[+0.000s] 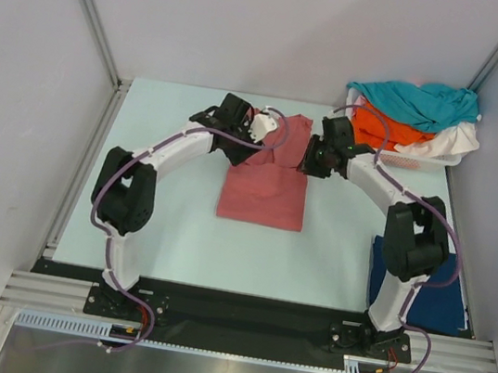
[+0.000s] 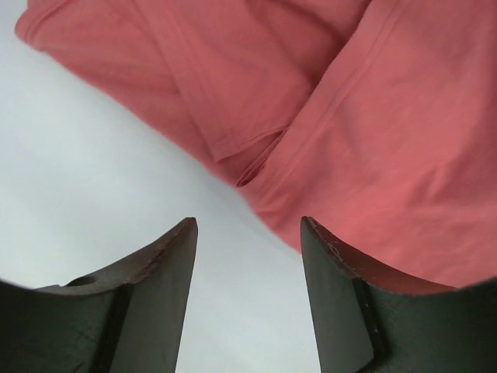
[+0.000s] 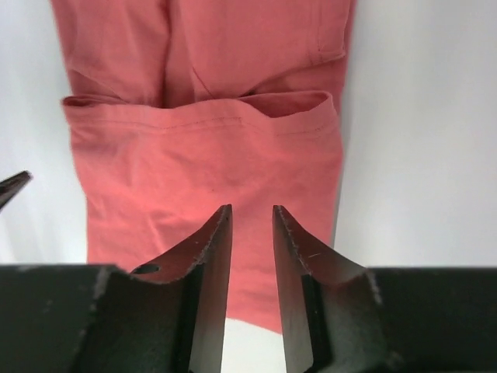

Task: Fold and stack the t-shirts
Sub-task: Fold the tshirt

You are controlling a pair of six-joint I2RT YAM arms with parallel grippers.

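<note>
The salmon-red t-shirt (image 1: 265,189) lies partly folded in the middle of the pale table, its far part bunched and creased. My left gripper (image 1: 259,134) hovers at the shirt's far left edge; in the left wrist view (image 2: 248,224) its jaws are wide apart with only bare table between them, and the shirt (image 2: 373,116) is just beyond. My right gripper (image 1: 311,158) is at the shirt's far right edge; in the right wrist view (image 3: 252,208) its jaws stand narrowly apart above the shirt (image 3: 210,155), holding nothing.
A white lattice basket (image 1: 427,158) at the back right holds teal (image 1: 421,100), orange (image 1: 384,130) and white (image 1: 457,141) shirts. A navy blue shirt (image 1: 425,293) lies folded at the front right beside the right arm's base. Grey walls enclose the table.
</note>
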